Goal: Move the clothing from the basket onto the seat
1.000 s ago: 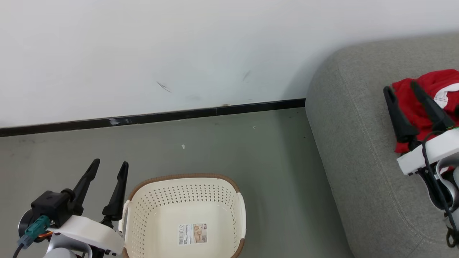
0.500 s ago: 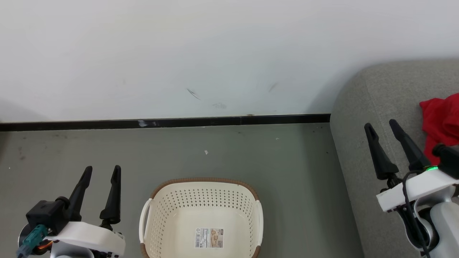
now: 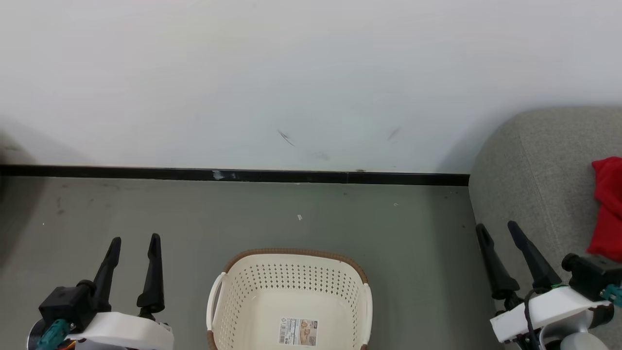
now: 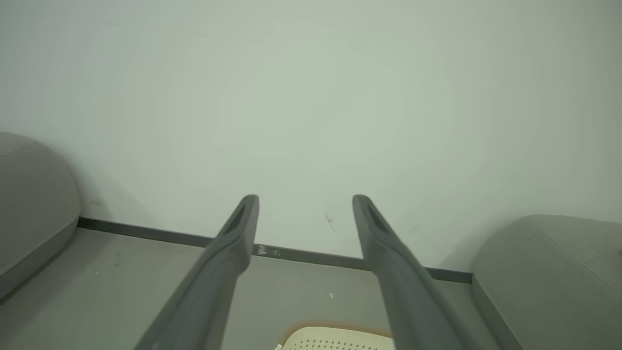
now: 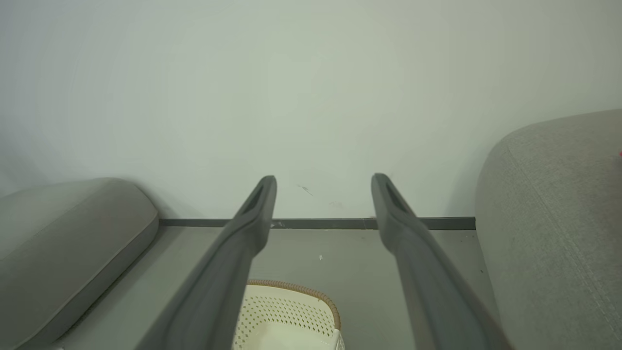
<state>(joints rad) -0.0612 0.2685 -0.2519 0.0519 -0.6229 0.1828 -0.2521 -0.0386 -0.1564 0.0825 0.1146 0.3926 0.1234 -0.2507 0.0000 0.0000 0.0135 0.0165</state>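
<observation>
Far over on the left, a rounded grey cushion (image 5: pixel 63 233) sat low against the white wall (image 3: pixel 291 73). Next came the left tool (image 3: pixel 136 237), raised over the floor (image 3: pixel 194 218) just left of the basket. Its two dark fingers pointed up toward the wall and were set wide apart with nothing between them, and a teal plug (image 3: pixel 51 330) showed at its base. The basket (image 3: pixel 291 253) stood on the floor in the middle, between the two arms. A paper label (image 3: pixel 298 331) was stuck flat on its bottom, with a barcode on the label's left side and a brownish picture on its right, the print too small to read. Beyond the basket a small white speck (image 3: pixel 299 218) lay on the floor. A black skirting strip (image 3: pixel 291 176) ran along the foot of the wall, with a short dark scuff mark (image 3: pixel 285 137) above it. The right tool (image 3: pixel 495 225) hovered right of the basket, by the seat's near left edge, its fingers angled up and slightly leftward, likewise spread wide and gripping nothing. The seat (image 3: pixel 529 184) rose at the right, its rounded corner close to the wall. The clothing (image 3: pixel 607 209) lay on the seat at the far right, a bunched red heap cut off by the edge of the head view and well apart from the right tool's fingertips. I could make out no writing on it.
</observation>
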